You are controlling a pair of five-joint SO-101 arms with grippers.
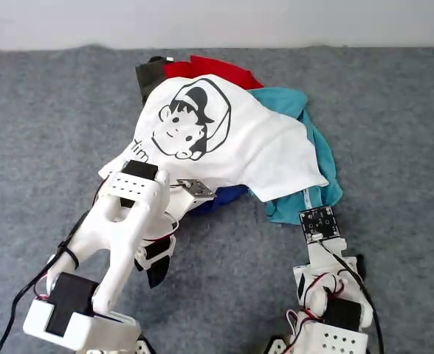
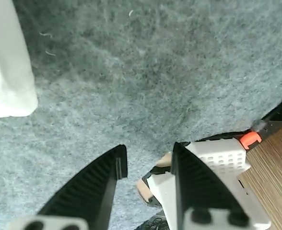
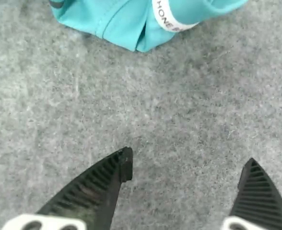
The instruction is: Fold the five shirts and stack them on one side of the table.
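Table (image 1: 47,133): covered in grey felt, bare across the near half and at both sides; by judgement room enough for spreading one shirt flat and for a stack at one side.
Pile (image 1: 202,96): five shirts heaped together toward the far middle, none folded, no stack begun; task judged at its very start.
White shirt (image 1: 239,140): on top of the pile, printed face up, draped over the others; likely the first to take. Best lifted by two corners of the near hem, drawn onto bare table and smoothed flat before any fold.
Teal shirt (image 1: 324,158): under the white one, showing on the right arm's side; better left lying while the top one comes away.
Red shirt (image 1: 213,68): peeking out at the pile's far edge.
Blue shirt (image 1: 221,198): small patch under the white near hem.
Dark shirt (image 1: 149,74): a corner at the far edge, beside the red.
Left gripper (image 2: 149,153): fingers parted a little, nothing between them, above bare table, a white corner close by.
Right gripper (image 3: 189,160): fingers spread wide, empty, above bare table near the teal hem.
Care: one layer only in each pinch, else lower shirts likely dragged along.
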